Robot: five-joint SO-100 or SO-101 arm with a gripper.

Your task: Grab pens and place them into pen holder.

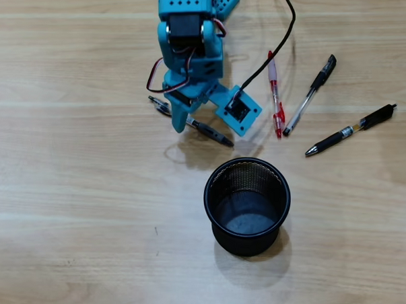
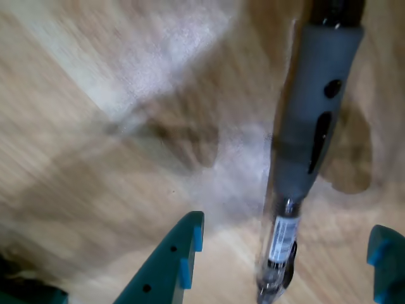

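Observation:
A black pen [image 1: 212, 133] with a clear barrel lies slantwise on the wooden table, right under my blue gripper [image 1: 191, 119]. In the wrist view this pen [image 2: 310, 126] runs up between the two fingers of the gripper [image 2: 285, 253], which stands open and astride it without touching. The round black mesh pen holder [image 1: 208, 199] stands upright and empty just below the gripper in the overhead view. To the right lie a red pen [image 1: 276, 98], another black pen [image 1: 308, 97] and a black pen with an orange band [image 1: 350, 131].
A black cable [image 1: 279, 44] curves from the wrist camera [image 1: 238, 110] up across the table near the red pen. Bare wood [image 1: 77, 198] spreads to the left of and below the holder.

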